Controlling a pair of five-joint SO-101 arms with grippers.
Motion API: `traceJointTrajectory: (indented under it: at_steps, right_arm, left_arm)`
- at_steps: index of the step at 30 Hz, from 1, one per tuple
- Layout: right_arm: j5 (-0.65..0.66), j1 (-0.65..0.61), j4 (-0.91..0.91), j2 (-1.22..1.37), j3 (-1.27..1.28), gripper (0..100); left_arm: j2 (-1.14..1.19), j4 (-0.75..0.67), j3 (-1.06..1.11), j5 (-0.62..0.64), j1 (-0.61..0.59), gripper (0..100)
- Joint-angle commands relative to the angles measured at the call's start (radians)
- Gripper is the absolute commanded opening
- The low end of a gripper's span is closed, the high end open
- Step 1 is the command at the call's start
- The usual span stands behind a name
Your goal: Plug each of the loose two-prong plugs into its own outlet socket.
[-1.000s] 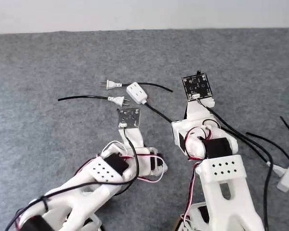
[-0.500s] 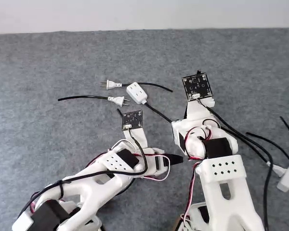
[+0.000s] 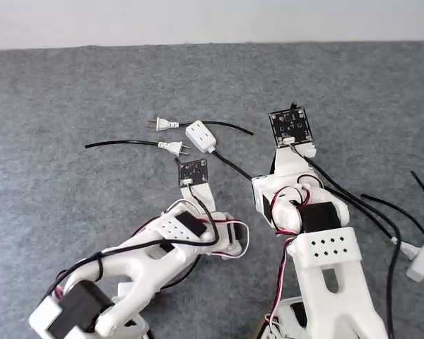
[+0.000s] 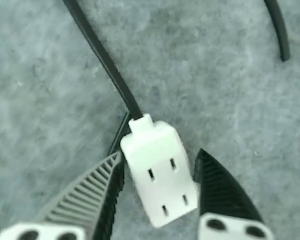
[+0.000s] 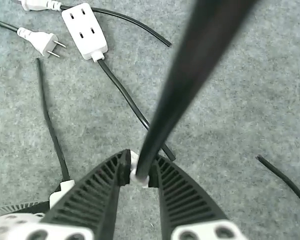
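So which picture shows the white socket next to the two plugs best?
The right wrist view: the white socket is near and all four slots face the camera. The high view shows the white socket smaller, slots tiny.

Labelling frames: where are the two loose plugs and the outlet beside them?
Far plug (image 3: 166, 124): high view, on its white body.
Near plug (image 3: 172, 147): high view, on its white body.
Outlet (image 3: 201, 135): high view, on its top face.

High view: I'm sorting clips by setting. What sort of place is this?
Probably a robotics test bench: a grey felt-like mat, two white arms with bare wiring, and loose plugs beside an outlet block.
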Motion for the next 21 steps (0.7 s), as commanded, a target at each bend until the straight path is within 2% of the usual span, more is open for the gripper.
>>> traceJointTrajectory:
  at_steps: [1, 4, 6, 8, 10, 13, 15, 21]
  right_arm:
    - [-0.009, 0.01, -0.022, 0.002, -0.014, 0.9]
    - [-0.009, 0.01, -0.022, 0.002, -0.014, 0.9]
    - [-0.011, 0.01, -0.022, 0.002, -0.014, 0.9]
    - [-0.011, 0.012, -0.022, 0.002, -0.014, 0.9]
    - [-0.011, 0.012, -0.022, 0.002, -0.014, 0.9]
    - [-0.011, 0.012, -0.022, 0.002, -0.014, 0.9]
    - [-0.011, 0.012, -0.022, 0.002, -0.014, 0.9]
    - [-0.011, 0.005, -0.019, 0.002, -0.014, 0.9]
  left_arm:
    - [0.029, -0.005, -0.048, -0.002, -0.002, 20]
    - [0.029, -0.005, -0.047, -0.005, 0.012, 20]
    - [0.02, 0.025, -0.053, -0.055, 0.035, 18]
    - [-0.017, 0.077, -0.058, -0.163, 0.058, 13]
    - [-0.061, 0.107, -0.051, -0.322, 0.068, 6]
    - [-0.12, 0.114, -0.025, -0.557, 0.034, 5]
    - [-0.143, 0.109, -0.013, -0.641, -0.011, 5]
    - [-0.147, 0.101, -0.01, -0.569, -0.041, 6]
